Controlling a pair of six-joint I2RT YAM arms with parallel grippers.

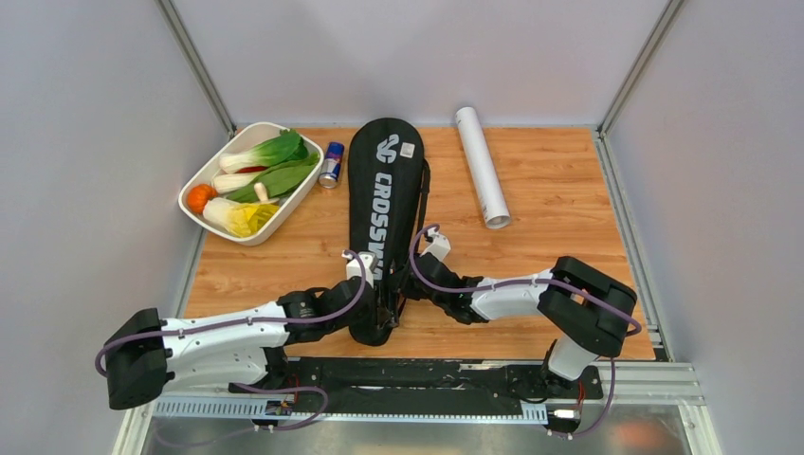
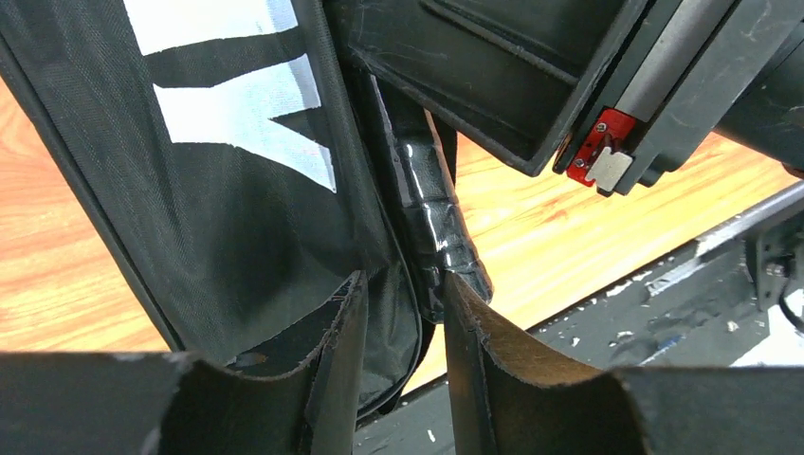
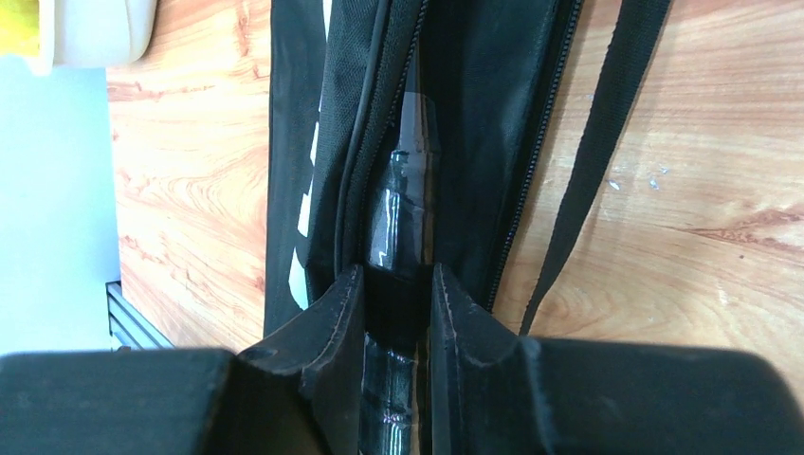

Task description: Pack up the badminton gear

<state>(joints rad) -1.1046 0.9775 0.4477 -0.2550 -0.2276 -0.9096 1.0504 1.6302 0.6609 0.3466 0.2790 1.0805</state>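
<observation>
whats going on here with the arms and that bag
A two-armed robot is packing badminton gear. The right claw is closed on a racket handle that pokes out of the near end of the black CROSSWAY bag. The left claw stands open at the bag's edge there. The white tube lies outside, not yet packed.

White tray [image 1: 215,161] sits angled at far-left corner of wooden worktop [image 1: 559,190]. Inside: leafy green bok choy [image 1: 270,152], pale yellow-white cabbage [image 1: 237,216], round orange fruit [image 1: 200,197] at left end, small red piece among greens. Blue-silver drink can [image 1: 331,164] lies on its side just beside tray's right corner.
</observation>
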